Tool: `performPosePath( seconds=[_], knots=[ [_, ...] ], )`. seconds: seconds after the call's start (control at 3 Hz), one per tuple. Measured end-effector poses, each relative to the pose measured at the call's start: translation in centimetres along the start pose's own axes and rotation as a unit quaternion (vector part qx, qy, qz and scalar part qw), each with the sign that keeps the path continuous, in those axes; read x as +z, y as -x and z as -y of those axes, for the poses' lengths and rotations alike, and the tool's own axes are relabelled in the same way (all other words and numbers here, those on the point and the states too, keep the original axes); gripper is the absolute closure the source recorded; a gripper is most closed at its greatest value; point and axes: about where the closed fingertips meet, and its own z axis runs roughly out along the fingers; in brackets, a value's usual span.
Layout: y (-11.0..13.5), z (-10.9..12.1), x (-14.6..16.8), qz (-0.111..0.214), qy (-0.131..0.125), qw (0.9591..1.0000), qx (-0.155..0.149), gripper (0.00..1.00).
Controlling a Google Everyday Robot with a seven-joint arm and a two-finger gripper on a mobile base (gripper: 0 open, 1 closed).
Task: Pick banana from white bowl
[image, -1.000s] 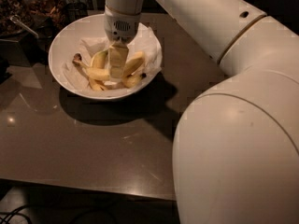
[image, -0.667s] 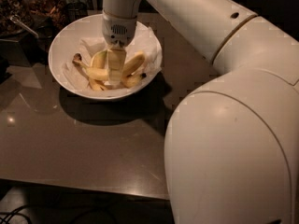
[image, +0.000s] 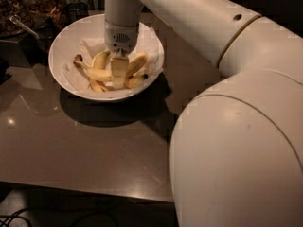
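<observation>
The white bowl [image: 61, 44], lined with crumpled white paper, stands at the back left of the dark table. Several yellow bananas lie in it. The long banana [image: 96, 73] with a dark brown knobby stem end lies across the bowl's left middle, its stem pointing up-left. My gripper [image: 118, 77] reaches straight down into the bowl from above. Its tip is among the bananas, right at the long banana's right end, and hides that end. A shorter banana [image: 137, 63] lies to the right of the gripper.
Dark containers [image: 42, 6] and a metal handle [image: 21, 25] stand behind the bowl at the back left. My large white arm [image: 236, 141] fills the right side. The table's front edge [image: 85, 189] runs along the bottom.
The gripper has moved lower into the bowl. My arm's large near segment has swung a little left and closer to the camera. The bananas have not moved.
</observation>
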Motion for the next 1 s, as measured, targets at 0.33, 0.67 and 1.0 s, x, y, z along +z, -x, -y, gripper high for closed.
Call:
performPosePath(
  seconds=[0.33,0.67,1.0],
  knots=[
    [0.6,0.7,0.2,0.01,-0.012,0.9999,0.0,0.79],
    [1.0,1.2,0.4,0.016,-0.02,0.9997,-0.001,0.99],
    [1.3,-0.7,-1.5,0.009,-0.042,0.9991,-0.003,1.0]
  ],
)
